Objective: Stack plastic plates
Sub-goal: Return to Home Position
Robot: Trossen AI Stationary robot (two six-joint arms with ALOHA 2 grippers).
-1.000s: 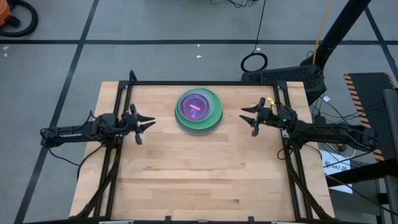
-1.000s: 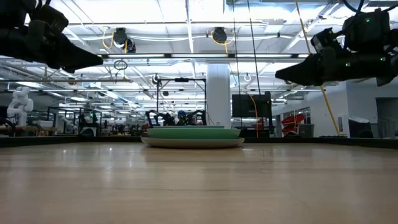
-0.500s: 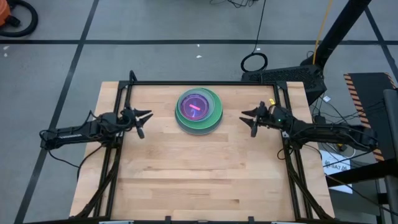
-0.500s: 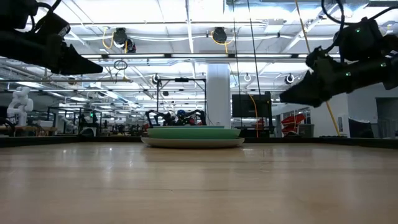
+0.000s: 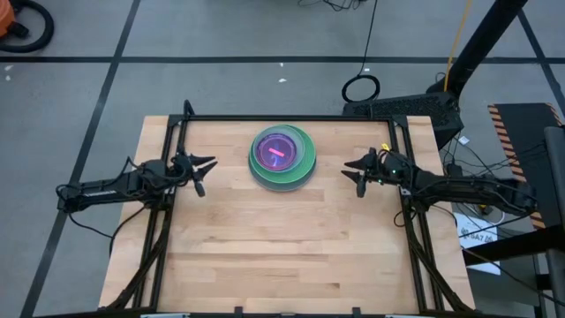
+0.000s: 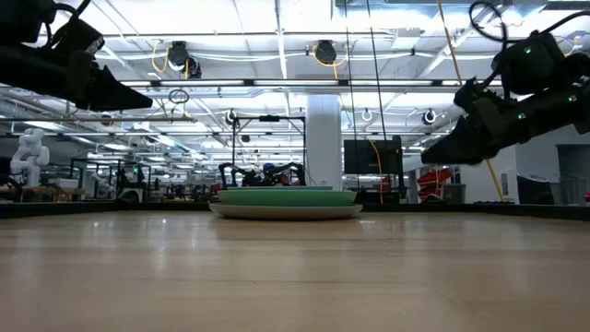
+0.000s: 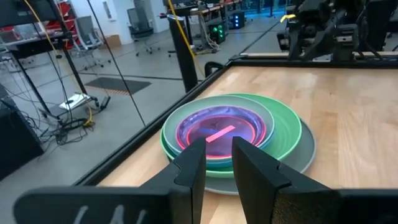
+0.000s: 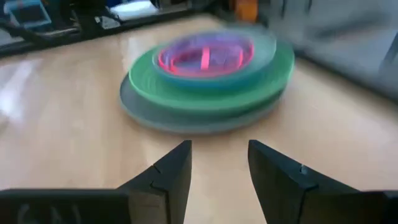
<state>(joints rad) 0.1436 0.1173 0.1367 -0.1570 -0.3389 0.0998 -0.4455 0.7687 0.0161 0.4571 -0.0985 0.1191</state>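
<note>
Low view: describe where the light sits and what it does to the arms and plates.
Low view: bright ceiling lights behind turn the left pincer and right pincer into dark silhouettes; the plate stack keeps its green. High view: evenly lit.

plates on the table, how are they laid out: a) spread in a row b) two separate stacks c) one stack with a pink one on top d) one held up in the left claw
C: the high view shows the plates as a single pile with a pink one on top, and the left claw and right claw open and empty either side of it.
</note>
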